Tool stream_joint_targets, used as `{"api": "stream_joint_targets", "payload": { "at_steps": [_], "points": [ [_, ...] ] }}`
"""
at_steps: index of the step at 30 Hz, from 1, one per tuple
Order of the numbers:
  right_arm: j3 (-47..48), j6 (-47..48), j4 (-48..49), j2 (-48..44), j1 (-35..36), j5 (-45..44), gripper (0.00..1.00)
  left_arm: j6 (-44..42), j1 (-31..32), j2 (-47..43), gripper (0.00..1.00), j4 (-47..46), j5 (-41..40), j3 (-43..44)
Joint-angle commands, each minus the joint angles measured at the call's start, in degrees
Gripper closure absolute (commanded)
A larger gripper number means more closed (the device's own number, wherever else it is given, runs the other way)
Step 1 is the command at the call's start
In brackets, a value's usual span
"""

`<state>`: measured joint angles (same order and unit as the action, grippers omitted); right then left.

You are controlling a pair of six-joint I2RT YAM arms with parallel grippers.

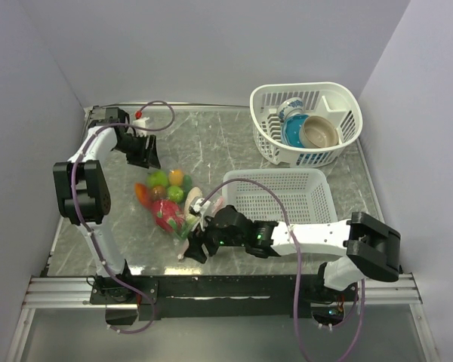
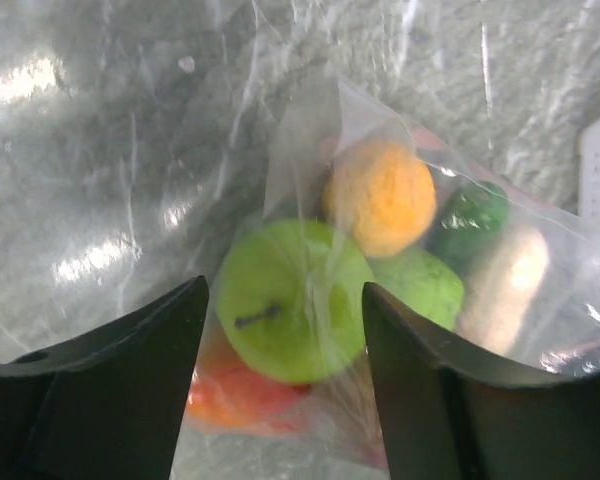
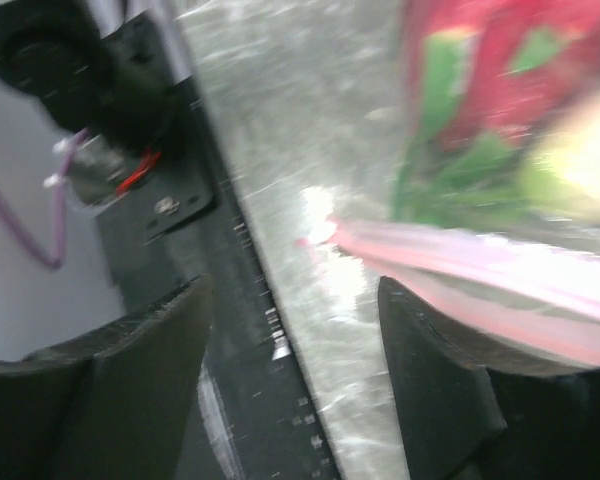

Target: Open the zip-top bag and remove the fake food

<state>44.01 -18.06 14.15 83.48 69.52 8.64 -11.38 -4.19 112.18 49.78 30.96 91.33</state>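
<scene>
The zip-top bag (image 1: 168, 202) lies on the table left of centre, full of fake food (image 2: 380, 195): a green apple (image 2: 290, 300), an orange ball, a cream oblong (image 2: 500, 285) and red pieces (image 1: 166, 215). My left gripper (image 1: 146, 161) hangs open at the bag's far end. In the left wrist view its fingers (image 2: 130, 380) stand either side of the apple-filled corner without pressing it. My right gripper (image 1: 190, 249) is open at the bag's near end. The pinkish zip strip (image 3: 460, 265) runs just past its right fingertip (image 3: 420, 340), and bare table shows between the jaws.
A white rectangular basket (image 1: 275, 175) stands just right of the bag, beside my right arm. A round white basket (image 1: 302, 87) at the back right holds a blue-patterned cup (image 1: 291, 111) and a tan bowl (image 1: 319, 132). The table's near edge and black rail (image 3: 230, 330) lie under the right gripper.
</scene>
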Motion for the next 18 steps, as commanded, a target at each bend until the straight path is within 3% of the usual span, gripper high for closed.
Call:
{"api": "stream_joint_targets", "payload": {
  "at_steps": [1,6,10,18],
  "points": [
    [1.00,0.40,0.79,-3.49,-1.92,-10.64,0.35,-2.24,-4.24,-6.96,0.27,4.62,4.98,3.32],
    [1.34,0.14,-1.49,-3.24,-3.51,-14.80,0.58,-2.95,-6.89,-15.75,0.15,5.69,6.57,0.27],
    [3.53,-0.74,-2.72,0.53,-3.86,-14.36,0.63,0.03,-6.89,-19.63,0.12,-3.71,1.92,-10.44],
    [8.28,-1.09,-6.42,5.28,-4.04,-15.76,0.63,0.74,-6.80,-14.45,0.36,-9.61,-2.04,-16.44]
  ]
}}
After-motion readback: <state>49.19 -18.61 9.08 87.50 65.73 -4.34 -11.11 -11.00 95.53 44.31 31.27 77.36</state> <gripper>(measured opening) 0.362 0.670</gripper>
